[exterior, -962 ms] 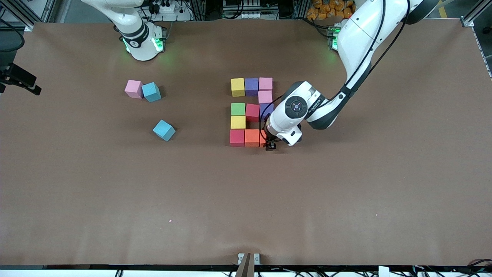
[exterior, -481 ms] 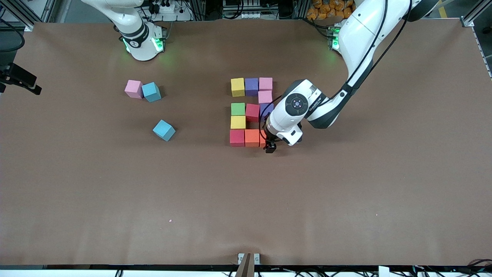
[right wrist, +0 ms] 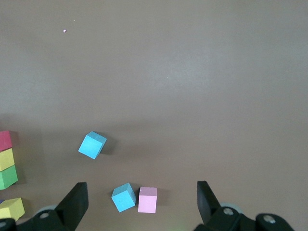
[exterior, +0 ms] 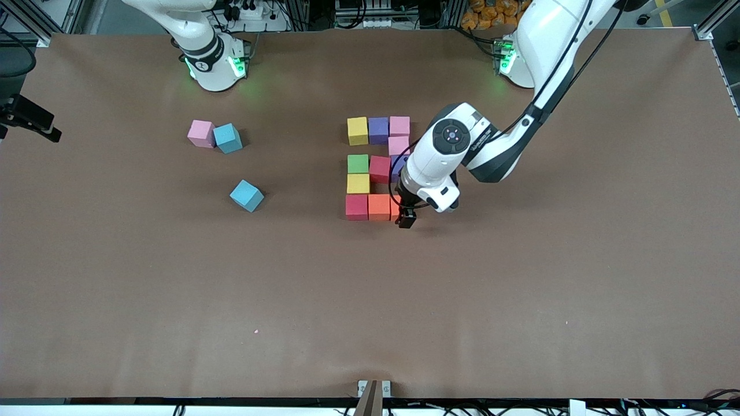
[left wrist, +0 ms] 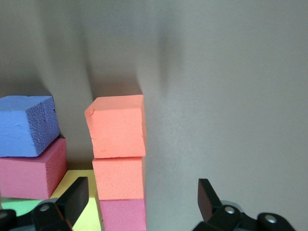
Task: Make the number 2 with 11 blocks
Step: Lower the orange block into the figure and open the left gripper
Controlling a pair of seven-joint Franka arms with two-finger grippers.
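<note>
Left gripper (exterior: 406,218) hangs over the last orange block (left wrist: 117,126), jaws spread wide and holding nothing; that block sits flat on the table, closing the bottom row of the number 2 (exterior: 378,167), so the open jaws look like a completed release. Blocks (exterior: 378,130) lie edge to edge near the table's centre, toward the left arm's end. Right gripper (right wrist: 139,204) waits wide open and empty above the spare pink cube (exterior: 200,133) and two blue cubes (exterior: 228,138), apparently unneeded.
</note>
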